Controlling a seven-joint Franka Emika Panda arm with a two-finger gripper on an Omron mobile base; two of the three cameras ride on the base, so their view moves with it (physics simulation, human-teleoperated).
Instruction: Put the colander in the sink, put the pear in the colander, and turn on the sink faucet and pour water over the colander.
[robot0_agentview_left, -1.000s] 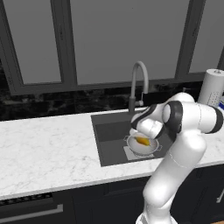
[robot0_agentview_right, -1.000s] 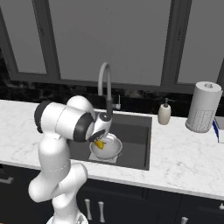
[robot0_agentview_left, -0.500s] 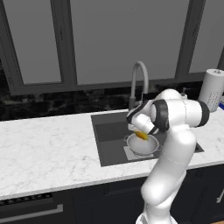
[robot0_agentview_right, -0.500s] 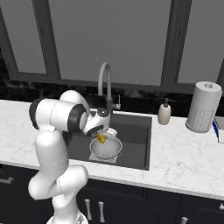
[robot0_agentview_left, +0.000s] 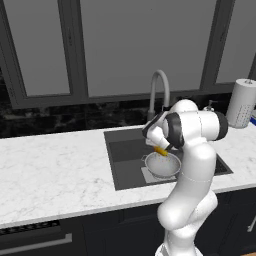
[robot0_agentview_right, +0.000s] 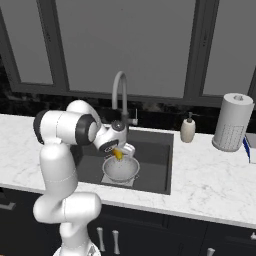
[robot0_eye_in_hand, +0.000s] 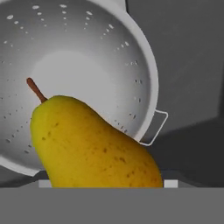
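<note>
Since 1 s ago, arm w/ two-finger gripper (robot0_agentview_left: 159, 148) has swung back toward the tall grey gooseneck sink faucet (robot0_agentview_left: 159, 91) and lifted a bit; small yellow-orange tapered pear (robot0_eye_in_hand: 92, 146) is still clamped in the jaws, hanging just above the round silvery-white perforated metal colander (robot0_agentview_left: 163, 165), not yet in it. Colander hasn't moved, sits in the large dark grey rectangular sink (robot0_agentview_left: 125, 155) on the pale patch. Count: 1 pear, 1 colander w/ 2 small side handles, 1 faucet, 1 sink, 1 cream soap dispenser bottle (robot0_agentview_right: 188, 130), 1 white paper towel roll (robot0_agentview_right: 230, 122).
</note>
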